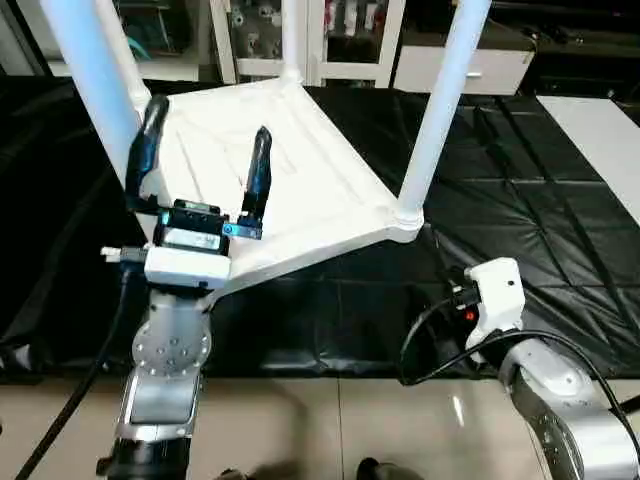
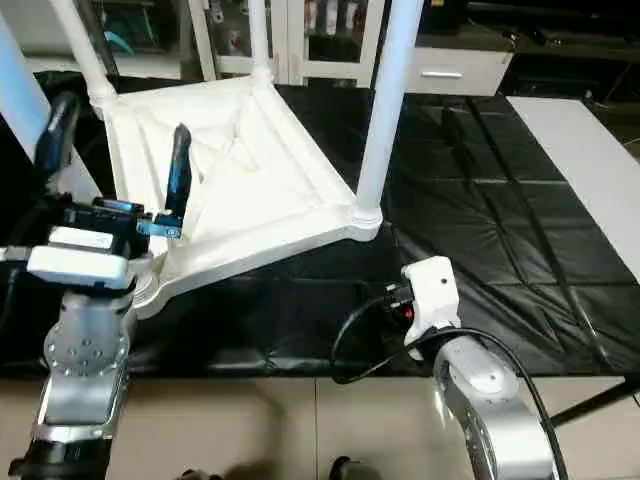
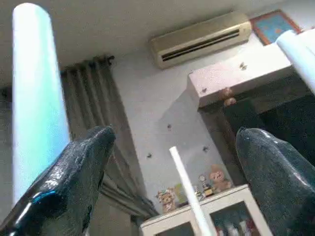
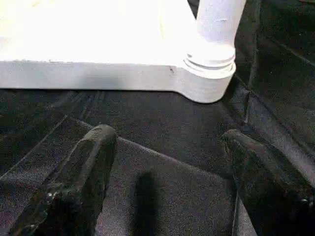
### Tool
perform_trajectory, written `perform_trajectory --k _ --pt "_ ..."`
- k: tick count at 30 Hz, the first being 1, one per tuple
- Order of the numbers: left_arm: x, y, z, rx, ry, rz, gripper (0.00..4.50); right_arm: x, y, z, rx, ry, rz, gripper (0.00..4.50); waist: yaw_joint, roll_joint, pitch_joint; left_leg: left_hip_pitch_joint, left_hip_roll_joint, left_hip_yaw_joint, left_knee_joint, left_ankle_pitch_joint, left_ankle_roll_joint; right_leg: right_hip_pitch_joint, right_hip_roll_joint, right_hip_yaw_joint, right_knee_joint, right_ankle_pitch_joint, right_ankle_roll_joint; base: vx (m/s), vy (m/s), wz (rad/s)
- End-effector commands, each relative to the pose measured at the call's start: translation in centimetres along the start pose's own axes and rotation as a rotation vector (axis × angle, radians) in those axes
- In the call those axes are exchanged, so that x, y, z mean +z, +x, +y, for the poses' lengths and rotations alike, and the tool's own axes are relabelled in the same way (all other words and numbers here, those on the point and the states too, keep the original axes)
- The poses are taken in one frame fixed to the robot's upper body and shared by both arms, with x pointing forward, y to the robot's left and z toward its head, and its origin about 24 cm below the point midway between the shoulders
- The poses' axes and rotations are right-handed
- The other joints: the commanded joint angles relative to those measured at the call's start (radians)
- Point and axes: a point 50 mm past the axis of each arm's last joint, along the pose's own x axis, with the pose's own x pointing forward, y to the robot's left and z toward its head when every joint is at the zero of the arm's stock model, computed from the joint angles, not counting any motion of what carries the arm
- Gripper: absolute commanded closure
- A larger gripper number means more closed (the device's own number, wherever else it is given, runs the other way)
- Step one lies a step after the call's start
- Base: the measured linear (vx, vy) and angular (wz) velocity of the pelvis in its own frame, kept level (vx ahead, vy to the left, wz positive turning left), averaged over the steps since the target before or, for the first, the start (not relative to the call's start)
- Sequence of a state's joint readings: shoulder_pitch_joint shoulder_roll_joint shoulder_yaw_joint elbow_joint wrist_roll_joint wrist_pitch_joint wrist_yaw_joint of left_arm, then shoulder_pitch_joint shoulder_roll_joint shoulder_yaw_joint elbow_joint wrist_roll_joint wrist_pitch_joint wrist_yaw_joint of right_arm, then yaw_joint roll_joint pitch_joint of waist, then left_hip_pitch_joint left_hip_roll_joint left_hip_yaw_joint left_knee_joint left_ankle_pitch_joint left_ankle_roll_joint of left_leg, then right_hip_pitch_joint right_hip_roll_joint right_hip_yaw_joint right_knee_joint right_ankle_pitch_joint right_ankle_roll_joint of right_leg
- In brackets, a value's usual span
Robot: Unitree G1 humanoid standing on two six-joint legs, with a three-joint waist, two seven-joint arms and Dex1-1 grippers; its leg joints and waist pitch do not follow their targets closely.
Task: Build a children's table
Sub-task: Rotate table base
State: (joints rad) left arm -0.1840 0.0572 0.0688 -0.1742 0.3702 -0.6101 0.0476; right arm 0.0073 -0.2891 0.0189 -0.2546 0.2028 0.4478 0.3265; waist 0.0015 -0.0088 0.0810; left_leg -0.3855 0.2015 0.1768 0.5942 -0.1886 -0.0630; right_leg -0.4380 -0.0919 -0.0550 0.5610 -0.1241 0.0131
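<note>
The children's table lies upside down on a black mat, its white ribbed underside facing up. White legs stand in its corner sockets: one at the near left (image 1: 95, 80), one at the near right (image 1: 440, 110), one at the back (image 1: 291, 35). My left gripper (image 1: 205, 155) points upward over the near-left corner, open, with nothing between its fingers. The near-left leg (image 3: 37, 98) rises just outside one finger (image 3: 74, 182). My right gripper (image 4: 172, 187) hovers low over the mat, open and empty, facing the near-right corner socket (image 4: 206, 73) a short way off.
The black mat (image 1: 520, 180) spreads to the right of the table. White shelving and cabinets (image 1: 350, 40) stand behind it. Pale floor tiles (image 1: 330, 420) run along the front, and a black cable (image 1: 430, 340) loops from my right wrist.
</note>
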Motion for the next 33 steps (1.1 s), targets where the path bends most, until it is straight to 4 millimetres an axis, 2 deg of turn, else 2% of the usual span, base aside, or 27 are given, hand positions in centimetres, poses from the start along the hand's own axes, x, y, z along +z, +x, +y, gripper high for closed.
perform_trajectory --k 1,3,4,6,12,13,15,16,19,20,23,24,25,28,29,30,31,32,33 --pt "0.2 -0.1 0.6 0.035 0.037 0.009 0.05 0.1 -0.1 -0.5 -0.006 -0.005 -0.002 0.79 -0.002 -0.013 -0.064 0.007 0.019 0.000 -0.074 -0.263 0.066 0.049 -0.020 0.028 -0.059 -0.318 -0.118 0.000 0.000 0.00" --pt "0.5 0.0 0.6 0.036 0.044 0.004 0.05 0.1 -0.1 -0.6 -0.004 -0.007 -0.001 0.79 -0.002 -0.013 -0.063 0.007 0.019 0.000 -0.074 -0.267 0.069 0.049 -0.020 0.028 -0.060 -0.329 -0.118 0.000 0.000 0.00" --pt "0.7 0.0 0.6 0.035 0.046 0.001 0.05 0.1 -0.1 -0.6 -0.003 -0.009 -0.001 0.79 -0.005 -0.027 -0.062 0.006 0.020 0.001 -0.073 -0.270 0.070 0.048 -0.019 0.028 -0.062 -0.341 -0.114 0.000 0.000 0.00" --pt "1.0 0.0 0.6 0.040 0.062 -0.006 0.05 0.2 -0.1 -0.6 -0.002 -0.010 -0.001 0.79 -0.003 -0.018 -0.061 0.009 0.022 -0.001 -0.075 -0.281 0.065 0.045 -0.021 0.028 -0.064 -0.361 -0.110 0.000 0.000 0.00" --pt "1.6 0.0 1.0 0.075 0.092 0.004 0.05 0.1 -0.2 -0.5 0.000 -0.003 0.000 0.79 -0.006 -0.027 -0.056 0.008 0.020 -0.004 -0.078 -0.331 0.044 0.042 -0.018 0.027 -0.070 -0.408 -0.078 0.000 0.000 0.00" --pt "1.3 -0.2 1.2 0.096 0.074 0.032 0.05 0.0 -0.2 -0.5 0.002 -0.003 0.003 0.79 -0.007 -0.032 -0.056 0.009 0.019 -0.004 -0.077 -0.338 0.043 0.040 -0.017 0.026 -0.071 -0.421 -0.071 0.000 0.000 0.00" --pt "0.8 -0.4 1.4 0.123 0.054 0.073 0.05 -0.1 -0.2 -0.4 0.007 -0.005 0.006 0.79 -0.006 -0.030 -0.056 0.009 0.018 -0.004 -0.077 -0.343 0.040 0.038 -0.017 0.027 -0.072 -0.431 -0.066 0.000 0.000 0.00" --pt "-0.2 -0.9 1.5 0.144 0.004 0.142 0.05 0.0 -0.1 -0.3 0.009 -0.004 0.003 0.79 -0.005 -0.027 -0.057 0.010 0.016 -0.005 -0.077 -0.347 0.037 0.038 -0.017 0.026 -0.073 -0.441 -0.063 0.000 0.000 0.00" --pt "-0.7 -1.1 1.7 0.166 -0.025 0.178 0.05 0.1 0.0 -0.3 0.008 -0.001 -0.001 0.79 -0.006 -0.029 -0.057 0.008 0.015 -0.006 -0.077 -0.351 0.035 0.037 -0.015 0.024 -0.076 -0.452 -0.055 0.000 0.000 0.00" --pt "-1.2 -1.2 1.9 0.188 -0.040 0.210 0.05 0.1 0.0 -0.3 0.007 -0.001 -0.002 0.79 -0.004 -0.022 -0.059 0.009 0.015 -0.007 -0.077 -0.351 0.033 0.037 -0.015 0.024 -0.075 -0.448 -0.055 0.000 0.000 0.00" --pt "-1.8 -1.2 2.1 0.210 -0.082 0.251 0.05 0.0 0.0 -0.2 0.005 0.000 -0.004 0.79 -0.005 -0.025 -0.060 0.008 0.014 -0.006 -0.076 -0.352 0.032 0.038 -0.013 0.024 -0.074 -0.433 -0.059 0.000 0.000 0.00" --pt "-2.5 -1.3 2.0 0.221 -0.161 0.293 0.05 0.0 -0.1 -0.2 0.003 0.002 -0.004 0.79 -0.004 -0.019 -0.062 0.009 0.015 -0.007 -0.077 -0.351 0.029 0.039 -0.013 0.024 -0.074 -0.423 -0.061 0.000 0.000 0.00" --pt "-2.6 -1.3 2.0 0.224 -0.166 0.298 0.05 0.0 -0.1 -0.1 0.003 0.002 -0.005 0.79 -0.002 -0.018 -0.062 0.011 0.013 -0.005 -0.076 -0.360 0.026 0.036 -0.012 0.024 -0.074 -0.423 -0.067 0.000 0.000 0.00" --pt "-3.1 -1.5 1.2 0.179 -0.284 0.334 0.05 0.0 -0.1 -0.1 0.001 0.003 -0.007 0.79 -0.001 -0.019 -0.064 0.008 0.015 -0.006 -0.077 -0.347 0.026 0.040 -0.013 0.025 -0.070 -0.392 -0.078 0.000 0.000 0.00" --pt "-3.3 -1.5 0.9 0.165 -0.325 0.342 0.05 0.0 -0.1 -0.1 0.001 0.004 -0.007 0.79 0.001 -0.013 -0.066 0.009 0.015 -0.006 -0.078 -0.341 0.026 0.042 -0.013 0.025 -0.068 -0.380 -0.082 0.000 0.000 0.00" --pt "-3.8 -1.8 0.3 0.113 -0.393 0.376 0.05 0.0 -0.1 -0.1 0.001 0.004 -0.009 0.79 0.001 -0.017 -0.066 0.008 0.014 -0.005 -0.077 -0.333 0.026 0.042 -0.014 0.026 -0.067 -0.367 -0.087 0.000 0.000 0.00" --pt "-4.1 -2.1 0.0 0.083 -0.420 0.396 0.05 0.0 -0.1 -0.1 0.001 0.004 -0.009 0.79 0.002 -0.015 -0.068 0.009 0.014 -0.003 -0.076 -0.328 0.026 0.042 -0.014 0.027 -0.065 -0.355 -0.093 0.000 0.000 0.00" --pt "-4.6 -2.4 -0.5 0.036 -0.523 0.420 0.05 0.0 0.0 -0.1 0.001 0.004 -0.010 0.79 0.002 -0.015 -0.068 0.009 0.014 -0.003 -0.076 -0.325 0.026 0.042 -0.014 0.028 -0.064 -0.349 -0.096 0.000 0.000 0.00" --pt "-4.6 -2.4 -0.5 0.036 -0.523 0.420 0.05 0.0 0.0 -0.1 0.001 0.004 -0.010 0.79 0.005 -0.013 -0.069 0.009 0.013 -0.002 -0.077 -0.321 0.023 0.042 -0.015 0.029 -0.063 -0.349 -0.105 0.000 0.000 0.00"
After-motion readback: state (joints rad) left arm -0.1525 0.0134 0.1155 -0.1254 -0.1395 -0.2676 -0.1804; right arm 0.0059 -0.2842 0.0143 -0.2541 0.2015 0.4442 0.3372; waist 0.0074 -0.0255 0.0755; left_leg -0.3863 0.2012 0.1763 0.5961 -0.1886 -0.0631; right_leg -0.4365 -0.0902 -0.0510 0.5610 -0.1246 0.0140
